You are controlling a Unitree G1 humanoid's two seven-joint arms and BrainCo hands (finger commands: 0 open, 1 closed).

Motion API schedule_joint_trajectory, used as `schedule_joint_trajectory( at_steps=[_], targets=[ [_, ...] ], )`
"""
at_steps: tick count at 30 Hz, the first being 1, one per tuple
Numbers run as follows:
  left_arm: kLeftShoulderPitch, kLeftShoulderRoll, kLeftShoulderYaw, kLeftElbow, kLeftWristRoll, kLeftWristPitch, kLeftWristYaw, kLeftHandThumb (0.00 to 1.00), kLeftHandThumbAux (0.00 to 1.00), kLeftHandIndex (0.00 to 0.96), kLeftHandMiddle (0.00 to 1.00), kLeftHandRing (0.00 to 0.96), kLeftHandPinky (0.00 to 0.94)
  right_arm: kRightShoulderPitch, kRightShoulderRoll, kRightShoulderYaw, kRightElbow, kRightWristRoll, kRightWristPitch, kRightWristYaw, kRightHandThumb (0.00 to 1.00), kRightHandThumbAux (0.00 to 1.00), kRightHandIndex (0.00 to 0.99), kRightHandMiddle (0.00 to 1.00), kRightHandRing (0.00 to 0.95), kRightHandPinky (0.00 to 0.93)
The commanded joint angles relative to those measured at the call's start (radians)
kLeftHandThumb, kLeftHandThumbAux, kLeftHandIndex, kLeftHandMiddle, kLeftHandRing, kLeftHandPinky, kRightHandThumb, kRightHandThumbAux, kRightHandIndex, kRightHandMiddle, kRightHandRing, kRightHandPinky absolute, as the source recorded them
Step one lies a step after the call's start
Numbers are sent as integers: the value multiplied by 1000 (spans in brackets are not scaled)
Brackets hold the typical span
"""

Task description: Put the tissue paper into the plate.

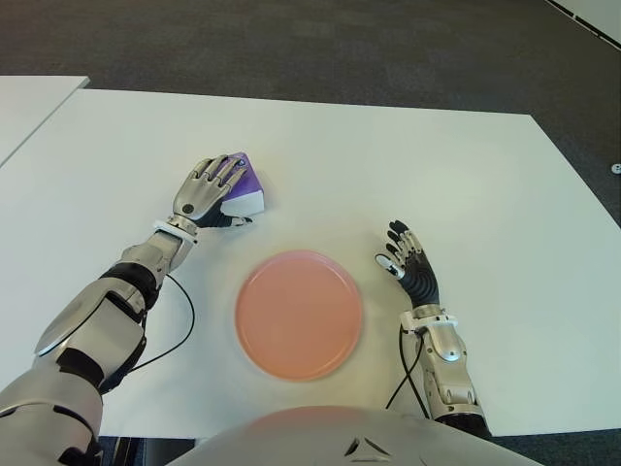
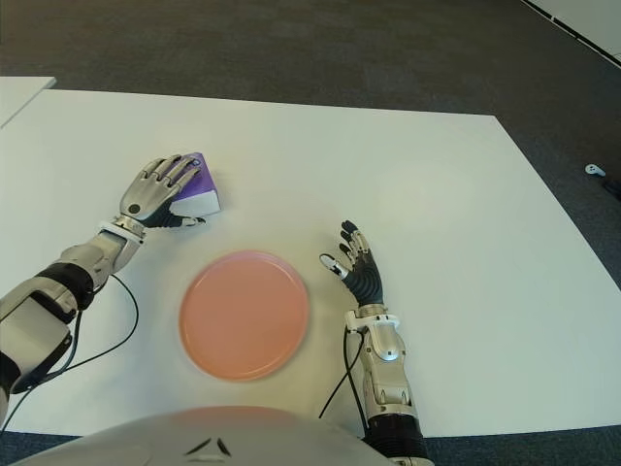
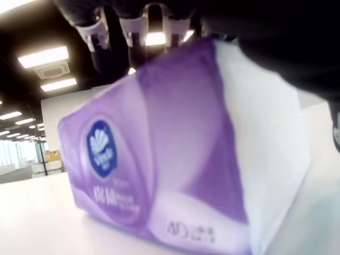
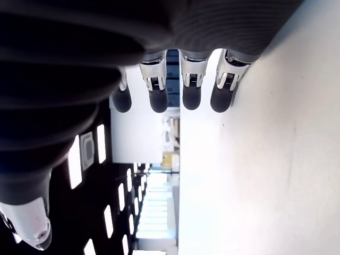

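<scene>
Left hand (image 1: 206,192) lies over the tissue pack (image 1: 246,190), fingers draped, not clearly gripping.

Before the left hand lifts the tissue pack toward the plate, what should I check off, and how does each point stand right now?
1. Left hand over the purple-and-white soft pack of tissue paper: ok, fingers lie across its top, thumb at its near side.
2. Firm grasp: cannot tell; the left wrist view shows fingers above the pack, not their pressure.
3. Round flat pink plate empty: ok.
4. Path from pack to plate over the white table: ok, nothing lies between.
5. Right hand out of the way: ok, open, showing to the right of the plate.
6. Pack still on the table: ok, not yet lifted.
</scene>
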Motion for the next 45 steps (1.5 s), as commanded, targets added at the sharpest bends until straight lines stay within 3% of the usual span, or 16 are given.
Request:
schedule_joint_trajectory(
  at_steps=[1,7,16,21,25,29,31,32,35,41,45],
  targets=[
    [32,19,13,-22,-4,-4,33,45,356,0,0,0,0,68,-1,17,100,-7,73,16,0,636,0,0,0,0],
    [38,35,28,-53,0,-5,73,35,355,0,0,0,0,48,-11,15,162,3,-5,52,0,657,0,0,0,0],
    [39,44,46,-65,-7,-22,97,35,363,0,0,0,0,37,-14,14,199,12,-63,92,0,696,0,0,0,0],
    [33,31,42,-38,-2,-21,89,37,368,0,0,0,0,35,-12,10,206,13,-68,95,0,717,0,0,0,0],
    [22,-27,21,63,-3,-11,32,30,407,0,0,0,2,41,-11,10,194,14,-63,96,0,737,0,0,0,0],
    [11,-52,22,112,-23,-23,-52,70,468,3,80,80,124,42,-10,9,192,15,-62,98,0,751,0,0,0,0],
    [8,-66,18,130,-30,-29,-108,158,515,79,146,157,218,41,-9,9,190,17,-56,98,0,757,0,0,0,0],
    [8,-73,14,137,-31,-30,-126,232,548,160,244,251,314,42,-9,9,188,18,-53,98,0,760,0,0,0,0],
    [17,-97,-5,161,-26,-23,-147,334,591,273,379,378,434,44,-10,8,182,18,-47,98,0,763,0,0,0,0],
    [27,-134,-32,210,-19,7,-191,382,614,372,534,509,536,51,-10,4,161,7,-15,72,0,752,0,0,0,0],
    [23,-137,-46,218,-17,17,-194,381,609,399,582,551,563,51,-15,4,169,10,-29,79,0,739,0,0,0,0]
  ],
)
